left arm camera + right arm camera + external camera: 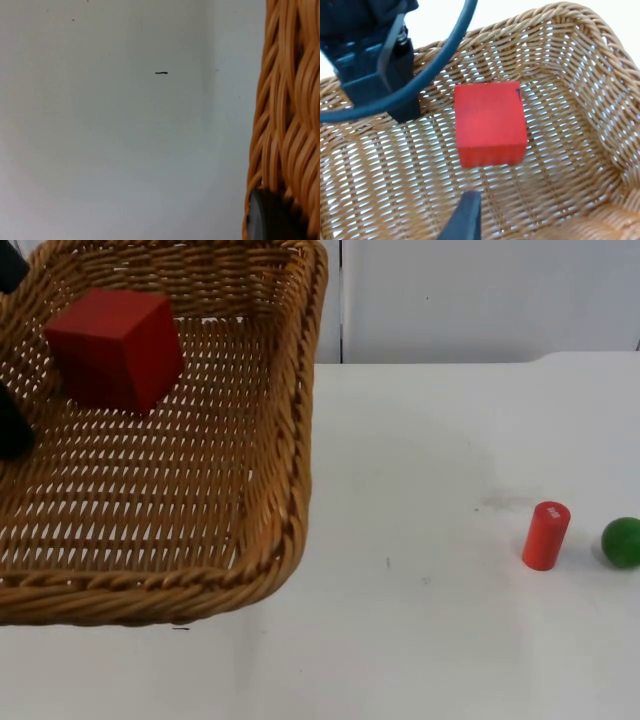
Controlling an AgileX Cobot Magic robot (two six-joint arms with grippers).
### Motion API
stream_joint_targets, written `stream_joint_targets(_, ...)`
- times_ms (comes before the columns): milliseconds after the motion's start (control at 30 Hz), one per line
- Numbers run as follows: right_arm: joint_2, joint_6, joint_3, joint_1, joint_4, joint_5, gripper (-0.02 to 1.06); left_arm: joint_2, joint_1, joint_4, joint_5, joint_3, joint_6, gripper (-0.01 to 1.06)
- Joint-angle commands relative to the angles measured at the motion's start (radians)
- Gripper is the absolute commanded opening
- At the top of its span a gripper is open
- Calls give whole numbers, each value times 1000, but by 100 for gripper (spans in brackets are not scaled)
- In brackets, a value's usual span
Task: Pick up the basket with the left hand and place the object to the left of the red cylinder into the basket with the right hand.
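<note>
One red cube lying inside the lifted basket

One woven tan wicker basket is hanging at the upper left of the top view, with a red cube sitting in it. At the lower right, a red cylinder is standing just beside a green ball on the white table. The left gripper is clamping the basket's rim. The right gripper is hovering over the cube; whether it is parted, I cannot tell. No legible writing.
</note>
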Motion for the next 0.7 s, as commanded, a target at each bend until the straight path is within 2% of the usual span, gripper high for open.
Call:
stream_joint_targets(0,-61,-16,59,-2,10,-52,87,-8,-4,-34,-3,-4,3,0)
stream_joint_targets(300,-253,-16,291,-2,3,-171,87,-8,-4,-31,-3,-4,3,0)
stream_joint_targets(667,-375,-16,400,-2,0,-208,87,-8,-4,-29,-16,-4,3,0)
